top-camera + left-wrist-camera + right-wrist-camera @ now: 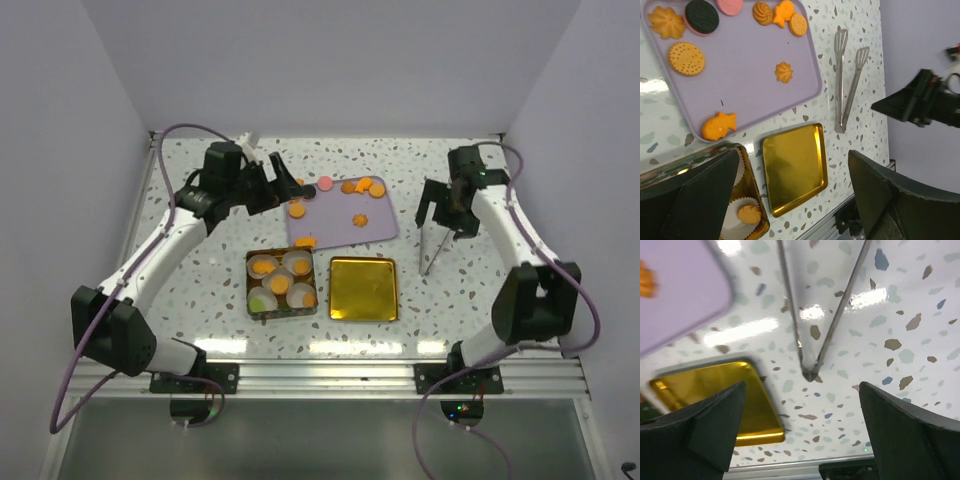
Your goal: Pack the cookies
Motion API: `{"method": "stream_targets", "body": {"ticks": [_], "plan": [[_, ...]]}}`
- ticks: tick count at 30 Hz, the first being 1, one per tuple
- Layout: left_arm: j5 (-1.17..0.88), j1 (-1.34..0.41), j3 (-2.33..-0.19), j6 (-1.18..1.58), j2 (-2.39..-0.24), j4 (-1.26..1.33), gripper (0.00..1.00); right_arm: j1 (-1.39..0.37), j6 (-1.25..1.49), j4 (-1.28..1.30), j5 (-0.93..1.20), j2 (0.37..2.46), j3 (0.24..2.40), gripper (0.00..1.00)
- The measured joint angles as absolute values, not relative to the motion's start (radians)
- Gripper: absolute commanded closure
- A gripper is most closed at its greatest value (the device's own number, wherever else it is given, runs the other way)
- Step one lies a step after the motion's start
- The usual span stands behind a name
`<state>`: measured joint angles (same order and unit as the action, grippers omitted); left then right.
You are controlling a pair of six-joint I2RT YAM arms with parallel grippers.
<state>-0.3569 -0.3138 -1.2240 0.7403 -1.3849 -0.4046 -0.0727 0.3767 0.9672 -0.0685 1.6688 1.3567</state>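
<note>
Left gripper (278, 183) hangs spread wide and empty over the lilac tray (740, 85), where most cookies (686, 58) lie loose, a few already sit in paper cups (734, 229) in the tin (249, 290), and the right gripper (440, 212) is equally wide and empty above the tongs (809, 373) on the worktop (420, 292).

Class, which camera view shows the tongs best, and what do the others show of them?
The left wrist view: the tongs show whole, both slotted tips and the hinge. The right wrist view shows only the hinge end, tips cut off. The top view shows them small and thin.
</note>
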Motion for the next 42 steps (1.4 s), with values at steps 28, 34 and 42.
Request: {"method": "stream_targets", "body": {"ticks": [28,34,42], "plan": [[0.029,-1.073,-1.861,0.875,-2.168,-0.78,0.13,-0.111,0.696,1.298,0.256,1.065,1.683,0.01],[0.073,-1.118,-1.864,0.904,-2.234,-0.813,0.15,-0.159,0.684,1.315,0.257,1.046,1.763,0.01],[0.097,-1.155,-2.001,0.91,-2.354,-0.868,0.3,-0.197,0.672,1.338,0.257,0.995,1.737,0.01]]}}
